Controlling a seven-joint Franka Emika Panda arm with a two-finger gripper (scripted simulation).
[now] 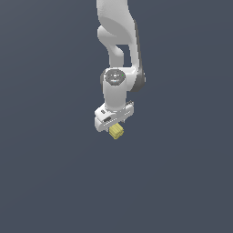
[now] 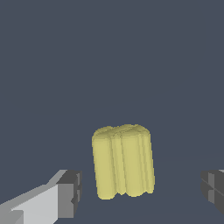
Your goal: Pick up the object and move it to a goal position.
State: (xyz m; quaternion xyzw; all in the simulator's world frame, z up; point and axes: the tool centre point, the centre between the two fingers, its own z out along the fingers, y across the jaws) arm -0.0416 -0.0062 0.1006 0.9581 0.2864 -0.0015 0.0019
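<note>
Pincer [image 1: 115, 129] hangs at the end of the white arm [image 1: 119, 41], and the object [image 1: 116, 132], a small pale-yellow ridged block, sits right at its tip, just below the white pincer body. In the wrist view the object [image 2: 123, 161] stands upright between the two dark finger pads [image 2: 72, 192], with a clear gap of background on each side of it. So the pincer is spread, bracketing the block without pinching it. The plain dark surface [image 1: 54, 182] fills everything else, and no goal marker shows in either view.

Whether the object rests on the surface or sits slightly off it cannot be told, since there is no shadow or edge to judge by.

Judging from this, the grasp has not yet been made, and the risks lie in the closing. The block looks a little nearer one pad than the other, so that pad would likely touch first and could push or twist the piece before the second pad arrives. Its ridged faces offer uneven contact, and a pad landing on a ridge crest might let it rotate or squirt out. If the pads sit too high on the block, only its upper edge would be caught and it could drop during the lift. With no goal visible, the carry direction cannot be judged from here.
</note>
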